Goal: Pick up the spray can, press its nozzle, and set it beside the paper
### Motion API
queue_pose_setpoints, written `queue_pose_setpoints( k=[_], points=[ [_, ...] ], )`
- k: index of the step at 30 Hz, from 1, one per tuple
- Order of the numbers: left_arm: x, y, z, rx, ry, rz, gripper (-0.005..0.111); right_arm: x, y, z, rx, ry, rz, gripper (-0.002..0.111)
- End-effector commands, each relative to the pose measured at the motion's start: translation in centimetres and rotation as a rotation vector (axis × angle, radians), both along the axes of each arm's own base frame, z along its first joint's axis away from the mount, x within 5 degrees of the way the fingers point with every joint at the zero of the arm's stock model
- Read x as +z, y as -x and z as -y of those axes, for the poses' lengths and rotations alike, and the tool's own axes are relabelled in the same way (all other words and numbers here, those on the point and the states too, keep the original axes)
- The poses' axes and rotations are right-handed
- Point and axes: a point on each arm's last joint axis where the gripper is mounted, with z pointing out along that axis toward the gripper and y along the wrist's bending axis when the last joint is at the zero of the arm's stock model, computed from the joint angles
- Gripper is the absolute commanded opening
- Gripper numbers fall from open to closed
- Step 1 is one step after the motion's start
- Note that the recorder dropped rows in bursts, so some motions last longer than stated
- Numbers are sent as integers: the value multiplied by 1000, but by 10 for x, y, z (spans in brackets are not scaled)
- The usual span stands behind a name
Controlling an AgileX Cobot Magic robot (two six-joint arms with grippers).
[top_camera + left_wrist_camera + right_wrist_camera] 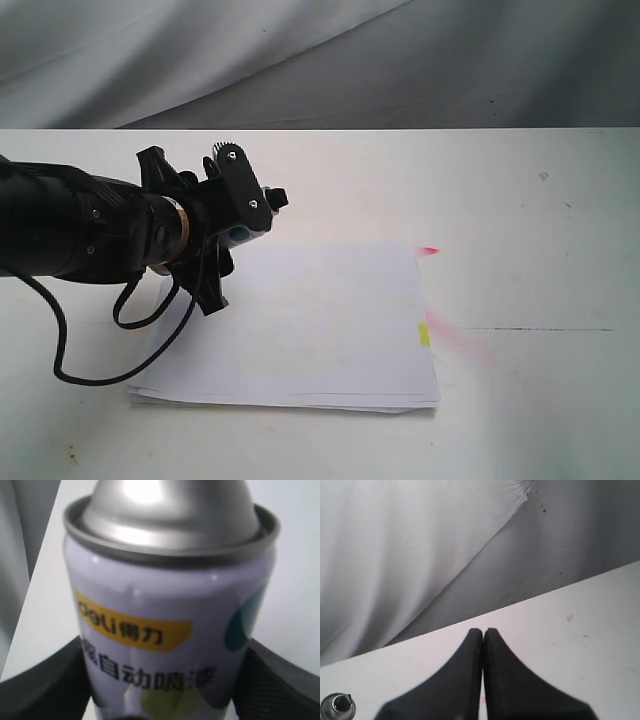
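Exterior view: looked from the 6 o'clock side, raised and tilted down across the table (540,400) to the grey cloth (300,60) at 12 o'clock; middling distance, with the paper (320,320) near centre.
Left wrist view: sat on the arm (80,225) at 9 o'clock, right up against the spray can (170,630), which filled the frame.
Right wrist view: sat raised, facing along the right gripper (482,635) over the table toward the cloth.
Shared: exterior and left wrist both showed the spray can; exterior and right wrist both showed the table and the cloth.
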Motion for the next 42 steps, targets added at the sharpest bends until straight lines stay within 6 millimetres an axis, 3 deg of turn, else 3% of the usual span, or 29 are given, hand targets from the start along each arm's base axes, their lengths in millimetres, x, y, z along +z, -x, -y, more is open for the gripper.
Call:
queue_pose_setpoints(
  k=[1, 5, 7, 10, 14, 19, 25, 32, 38, 42],
  points=[
    [6, -1, 1, 3, 3, 20, 0, 57, -27, -6, 91, 193, -106, 0],
    [6, -1, 1, 3, 3, 20, 0, 101, -68, -18, 264, 314, -210, 0],
    [6, -1, 1, 3, 3, 20, 0, 114, -97, -30, 420, 358, -251, 0],
    [6, -1, 1, 3, 3, 20, 0, 117, -144, -48, 659, 354, -274, 0],
    [6, -1, 1, 3, 3, 20, 0, 107, -198, -65, 875, 299, -288, 0],
    [6, -1, 1, 3, 3, 20, 0, 52, -257, -72, 1010, 220, -460, 0],
    [6, -1, 1, 3, 3, 20, 0, -11, -289, -92, 1153, 148, -510, 0],
    [6, -1, 1, 3, 3, 20, 0, -56, -298, -135, 1284, 116, -509, 0],
    [6, -1, 1, 3, 3, 20, 0, -80, -301, -163, 1320, 149, -487, 0],
    [6, -1, 1, 3, 3, 20, 0, -84, -310, -169, 1324, 164, -468, 0]
  ],
)
